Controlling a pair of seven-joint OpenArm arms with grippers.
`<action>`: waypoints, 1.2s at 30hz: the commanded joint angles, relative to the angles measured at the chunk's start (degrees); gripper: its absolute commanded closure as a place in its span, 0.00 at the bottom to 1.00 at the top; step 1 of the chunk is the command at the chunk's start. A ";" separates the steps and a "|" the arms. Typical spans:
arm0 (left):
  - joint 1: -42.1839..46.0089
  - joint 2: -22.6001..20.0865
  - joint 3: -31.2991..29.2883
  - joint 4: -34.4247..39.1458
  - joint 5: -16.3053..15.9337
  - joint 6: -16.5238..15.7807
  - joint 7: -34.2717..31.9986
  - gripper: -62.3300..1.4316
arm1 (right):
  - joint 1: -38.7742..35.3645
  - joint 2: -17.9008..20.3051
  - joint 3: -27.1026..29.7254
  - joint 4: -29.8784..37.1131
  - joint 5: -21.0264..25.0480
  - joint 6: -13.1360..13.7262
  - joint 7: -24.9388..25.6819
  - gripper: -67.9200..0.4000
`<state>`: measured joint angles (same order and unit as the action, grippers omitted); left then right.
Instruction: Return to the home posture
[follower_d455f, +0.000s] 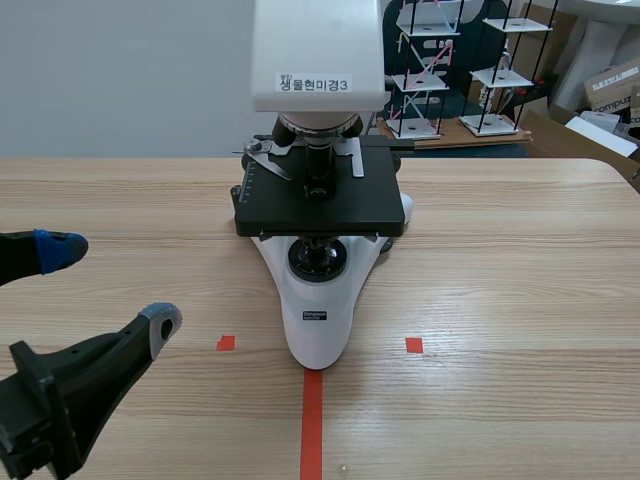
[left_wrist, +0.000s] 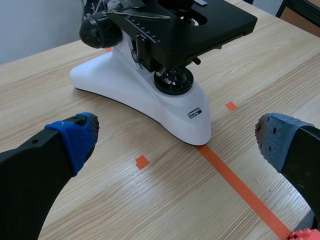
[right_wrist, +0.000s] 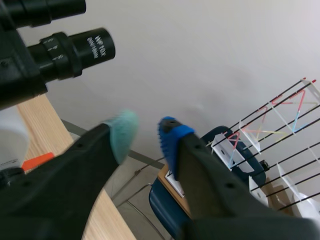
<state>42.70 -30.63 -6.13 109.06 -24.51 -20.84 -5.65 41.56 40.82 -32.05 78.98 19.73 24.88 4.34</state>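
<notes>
A white and black microscope (follower_d455f: 318, 215) stands at the table's middle, its base on the orange tape line. My left gripper (follower_d455f: 110, 285) hovers low at the table's near left, open and holding nothing. In the left wrist view the microscope (left_wrist: 150, 90) base lies just ahead of the left gripper (left_wrist: 177, 140), whose fingers are spread wide. The right arm does not show in the scene view. In its wrist view the right gripper (right_wrist: 146, 137) is raised and aimed past the table edge at a wall, its pads a narrow gap apart with nothing between. The microscope's eyepieces (right_wrist: 75, 50) are beside it.
The wooden table (follower_d455f: 500, 260) stretches to the right of the microscope. Wire racks with white shelves (follower_d455f: 455, 70) and cardboard boxes (follower_d455f: 610, 90) stand beyond the far edge. A blue chair (right_wrist: 167, 205) sits below the racks.
</notes>
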 joint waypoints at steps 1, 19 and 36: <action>0.11 0.13 0.11 1.14 -0.33 0.09 -0.76 0.00 | -1.88 0.94 3.15 2.89 0.37 -0.44 0.46 0.58; 0.11 0.13 0.11 1.14 -0.33 0.09 -0.76 0.00 | -52.68 0.90 25.77 28.87 0.42 -19.78 0.48 0.00; 0.11 0.13 0.11 1.14 -0.31 0.09 -0.76 0.00 | -83.67 0.44 27.12 32.57 1.70 -22.36 9.60 0.00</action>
<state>42.70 -30.63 -6.13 109.06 -24.49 -20.84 -5.65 -43.00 40.77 -5.45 111.11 20.75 2.74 13.32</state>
